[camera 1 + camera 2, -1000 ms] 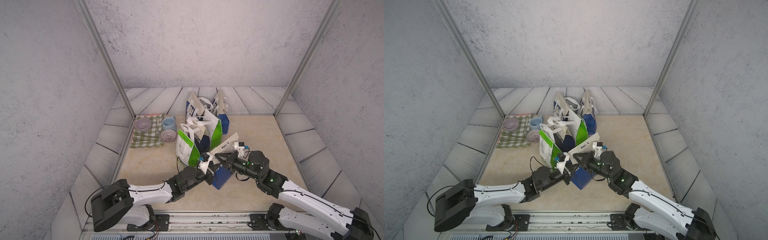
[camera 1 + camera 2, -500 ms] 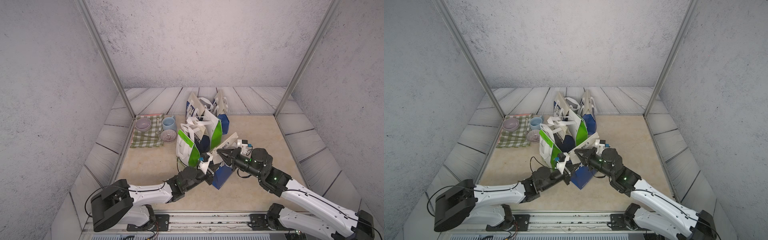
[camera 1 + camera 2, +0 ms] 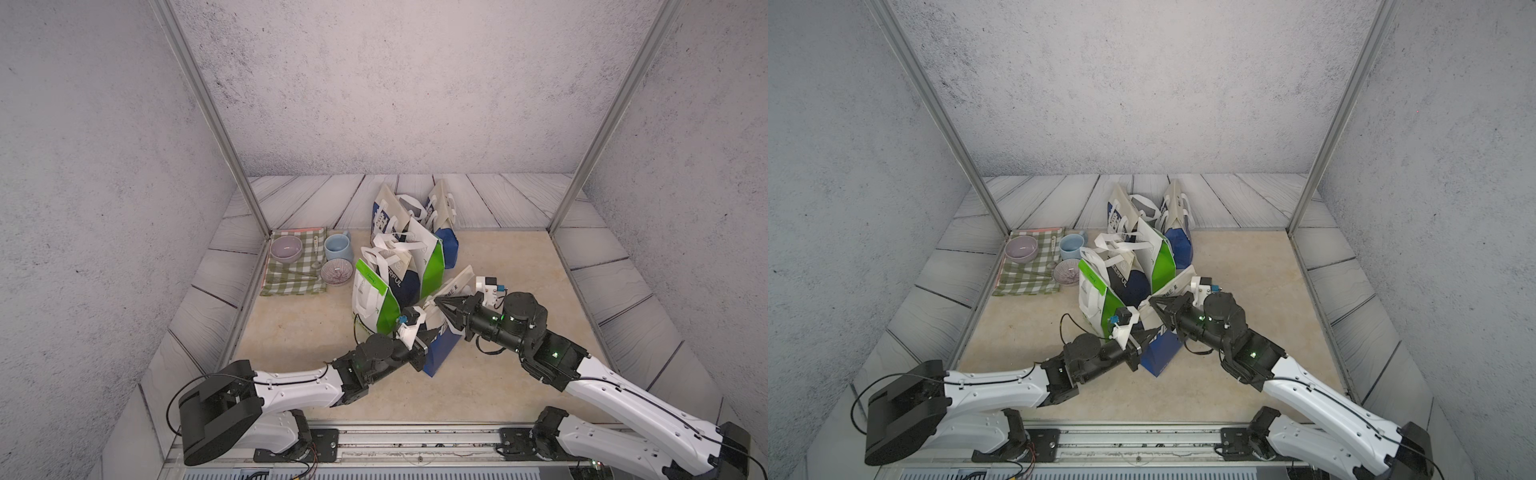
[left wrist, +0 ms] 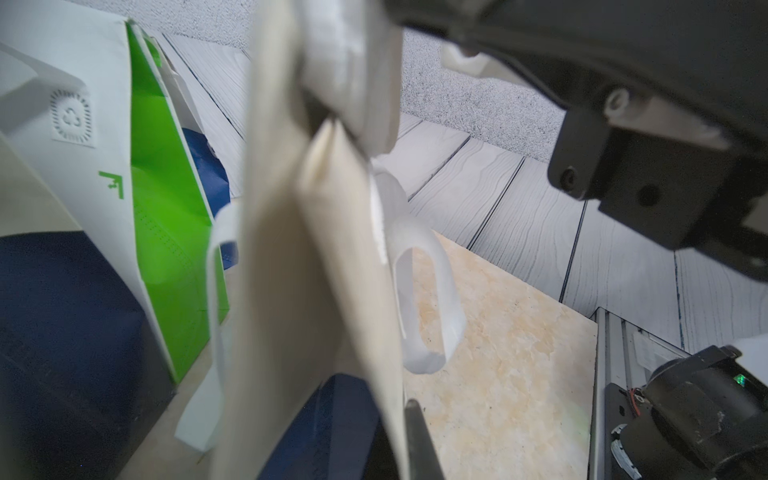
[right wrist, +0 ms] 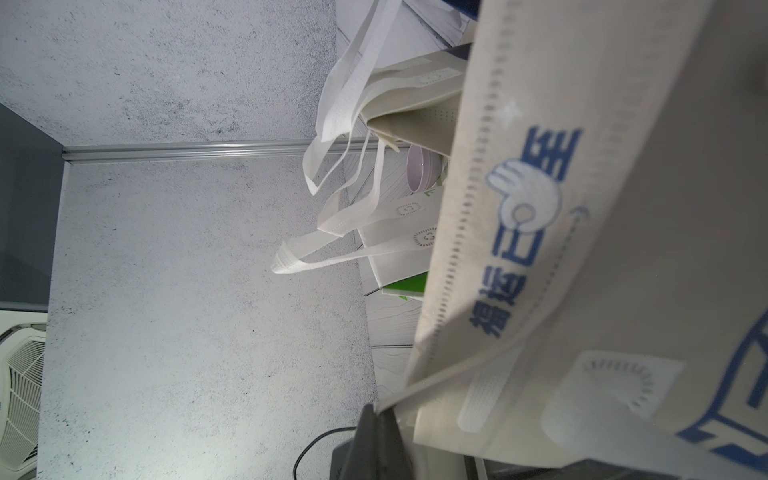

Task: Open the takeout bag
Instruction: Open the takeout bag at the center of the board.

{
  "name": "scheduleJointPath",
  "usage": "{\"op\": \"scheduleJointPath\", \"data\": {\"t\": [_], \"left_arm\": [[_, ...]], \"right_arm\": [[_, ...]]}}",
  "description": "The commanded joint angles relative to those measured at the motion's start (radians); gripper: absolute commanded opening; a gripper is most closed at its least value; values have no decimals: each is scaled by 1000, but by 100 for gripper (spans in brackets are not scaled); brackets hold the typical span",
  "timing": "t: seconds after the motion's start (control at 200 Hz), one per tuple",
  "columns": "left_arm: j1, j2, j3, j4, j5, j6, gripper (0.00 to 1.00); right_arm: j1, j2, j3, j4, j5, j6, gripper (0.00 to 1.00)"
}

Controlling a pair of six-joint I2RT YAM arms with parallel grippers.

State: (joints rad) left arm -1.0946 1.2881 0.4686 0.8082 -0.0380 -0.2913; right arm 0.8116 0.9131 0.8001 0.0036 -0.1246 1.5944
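Your right hand [image 3: 437,301] has drawn up and back toward the green-sided bags [image 3: 432,266], taking the cream wall of the takeout bag [image 3: 441,353] with it; the left hand [image 3: 430,334] has barely shifted. Both hands are pressed together, each pinching one side of the bag's rim (in the wrist views the cream fabric runs straight into the dark fingers [image 5: 376,444]). The bag stands between the two hands, blue base down, just beside the nearer green-sided bag.

To do this step well, I judge you should hold the left pinch as an anchor and draw the right one away steadily. That way the mouth spreads rather than the whole bag sliding or tipping. Mind the loose white handles [image 4: 432,291]; they could snag.

Under the bag, the tabletop [image 3: 498,386] is beige and mottled, bare toward you. At its far left corner lies a checked cloth [image 3: 286,284] with bowls [image 3: 286,248] and a blue mug [image 3: 336,246] beside it. Grey speckled walls [image 3: 374,83] and pale planks [image 3: 498,199] close the space in.
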Motion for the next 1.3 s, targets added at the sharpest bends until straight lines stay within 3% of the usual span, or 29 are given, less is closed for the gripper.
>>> {"op": "scheduleJointPath", "data": {"t": [0.0, 0.375, 0.676, 0.761, 0.846, 0.931, 1.296], "left_arm": [[-9, -21, -15, -37, 11, 23, 0], [-8, -32, -21, -69, 12, 34, 0], [-9, -38, -22, -79, 9, 37, 0], [-8, -36, -21, -79, 9, 35, 0], [-8, -35, -22, -78, 6, 35, 0], [-9, -33, -24, -75, 3, 32, 0], [-9, -35, -25, -74, 1, 29, 0]], "right_arm": [[-17, -5, 80, 7, 5, -64, 0], [-39, 42, 187, -109, -29, -166, 0], [-47, 46, 153, -117, -41, -168, 0], [-53, 38, 125, -104, -41, -158, 13], [-59, 32, 99, -102, -43, -148, 32], [-68, 24, 71, -96, -48, -140, 42], [-142, -30, -41, -98, -75, -113, 51]]}}
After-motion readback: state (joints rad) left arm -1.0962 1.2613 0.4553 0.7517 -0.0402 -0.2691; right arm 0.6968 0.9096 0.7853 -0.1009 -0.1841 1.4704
